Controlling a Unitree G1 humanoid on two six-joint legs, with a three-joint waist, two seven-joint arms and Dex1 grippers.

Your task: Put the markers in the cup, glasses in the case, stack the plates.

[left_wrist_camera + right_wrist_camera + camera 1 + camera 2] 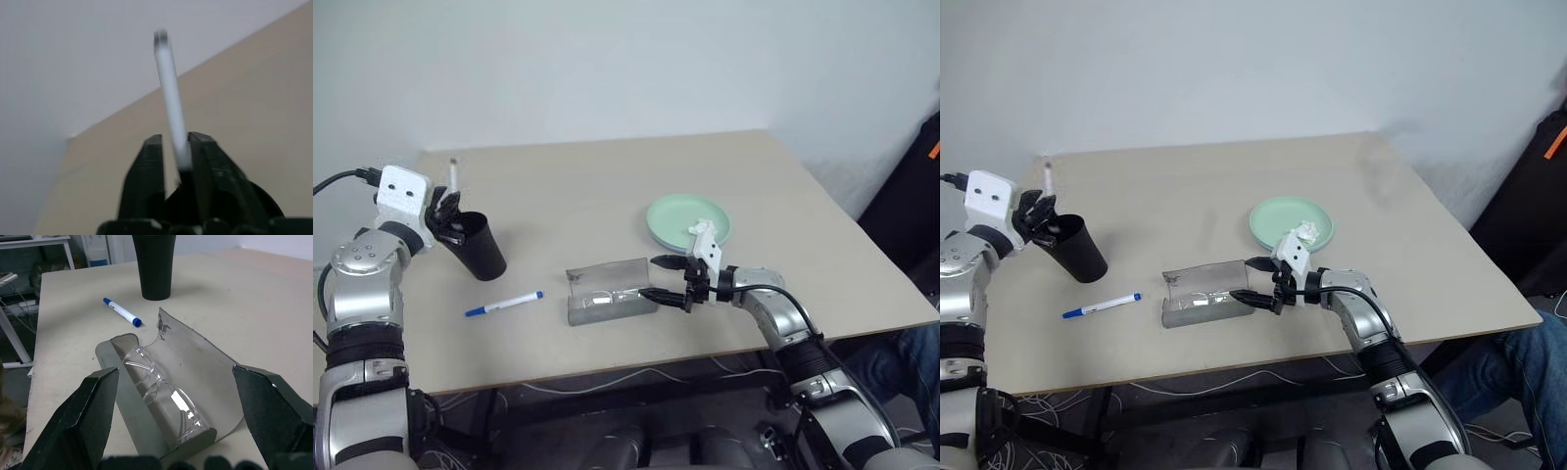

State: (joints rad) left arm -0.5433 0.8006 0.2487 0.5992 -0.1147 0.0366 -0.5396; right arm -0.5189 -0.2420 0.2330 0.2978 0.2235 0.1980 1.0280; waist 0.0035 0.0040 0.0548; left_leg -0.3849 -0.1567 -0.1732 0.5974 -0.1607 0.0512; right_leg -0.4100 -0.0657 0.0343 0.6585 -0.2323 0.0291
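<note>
At the left of the head views, the left gripper (448,213) sits at the rim of the black cup (481,247), its fingers loosely flanking an upright white marker (171,107); whether they pinch it, I cannot tell. A second marker (504,304) lies lower left. At centre, the right gripper (663,279) gapes beside the open grey case (195,362) holding the glasses (161,391). A mint plate (668,217) lies beyond.

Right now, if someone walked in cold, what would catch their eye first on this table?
Probably the left gripper at the rim of the black cup on the table's left side, a marker standing up between its fingers. Next, mid-table, the open grey case with the clear glasses lying inside, the right gripper open beside it. A second marker lies flat between cup and case.
</note>
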